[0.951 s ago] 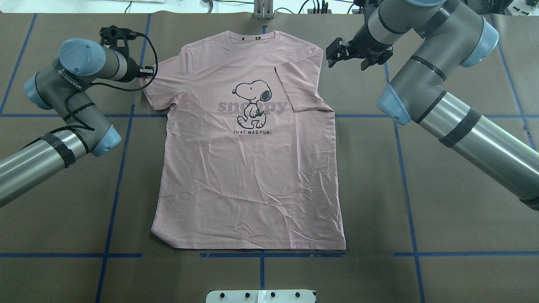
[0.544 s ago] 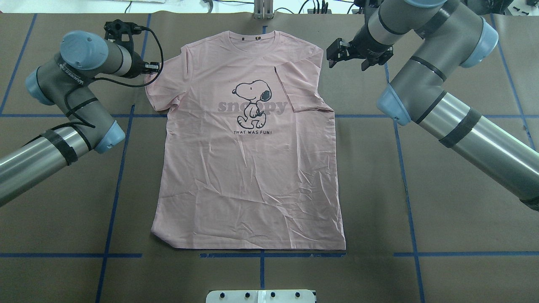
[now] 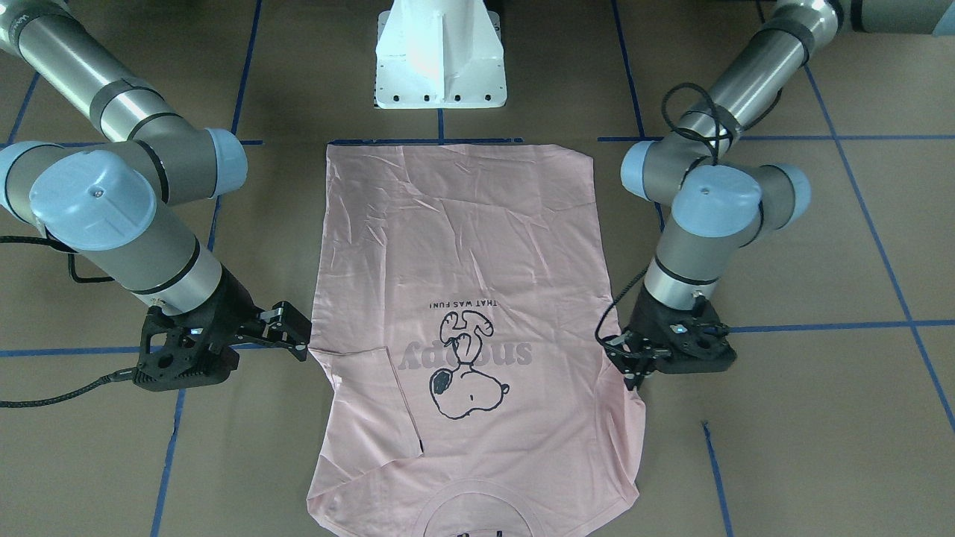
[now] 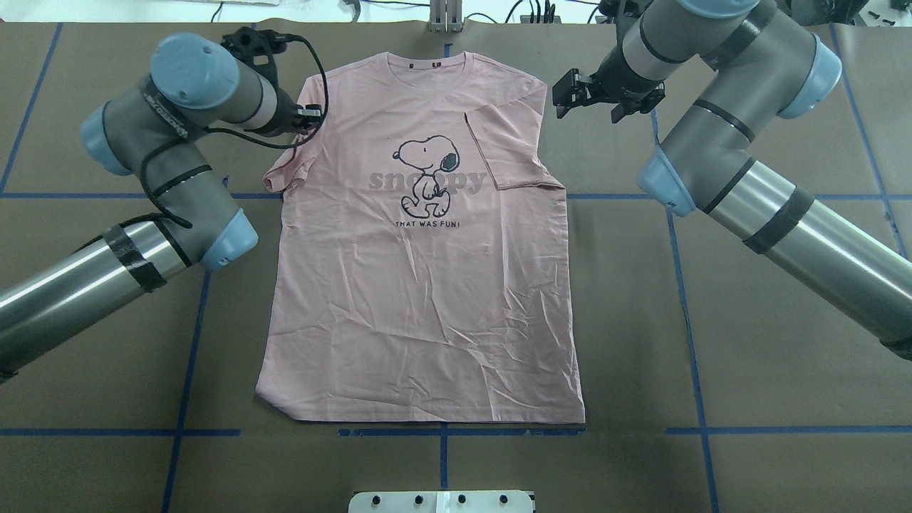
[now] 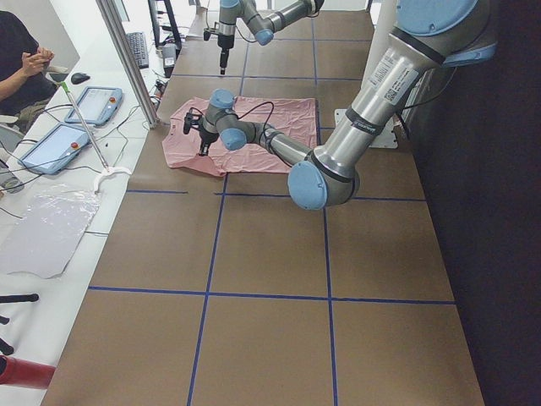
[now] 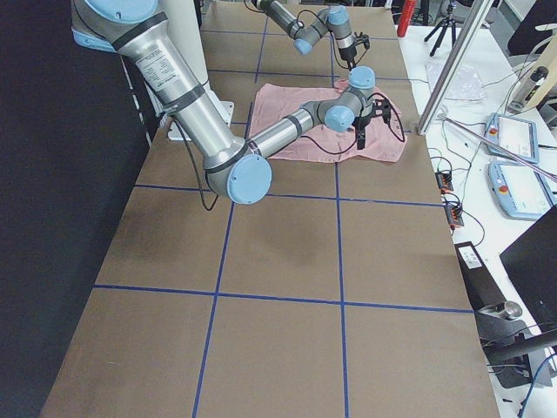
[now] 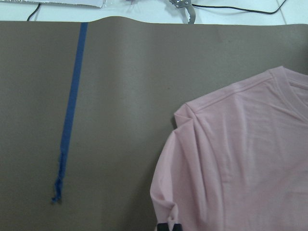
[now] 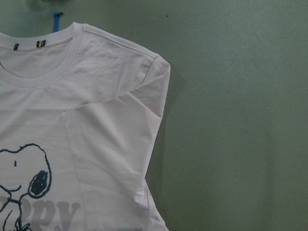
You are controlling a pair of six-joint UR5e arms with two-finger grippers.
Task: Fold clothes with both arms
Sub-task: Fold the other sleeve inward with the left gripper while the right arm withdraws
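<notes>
The pale pink T-shirt (image 4: 427, 299) lies print-up on the brown table, collar at the far side. Its right sleeve (image 4: 509, 153) is folded in over the chest, small black tag showing. My left gripper (image 4: 308, 117) is shut on the left sleeve (image 4: 285, 167), which is bunched and drawn in toward the body; the left wrist view shows the gathered sleeve (image 7: 178, 192) above a black fingertip. In the front-facing view the left gripper (image 3: 630, 365) sits at the shirt's edge. My right gripper (image 4: 566, 92) hangs open just off the right shoulder, holding nothing; it also shows as the right gripper (image 3: 295, 332).
Blue tape lines (image 4: 192, 342) grid the brown table cover. The white pedestal base (image 3: 440, 60) stands just beyond the hem. A side bench holds tablets (image 5: 93, 103), cables and a plastic sheet, with a seated person (image 5: 21, 59) beside it.
My left arm has swung right and farther across the table, pulling the left sleeve inward so it bunches against the shirt's body. The right arm has barely moved.
</notes>
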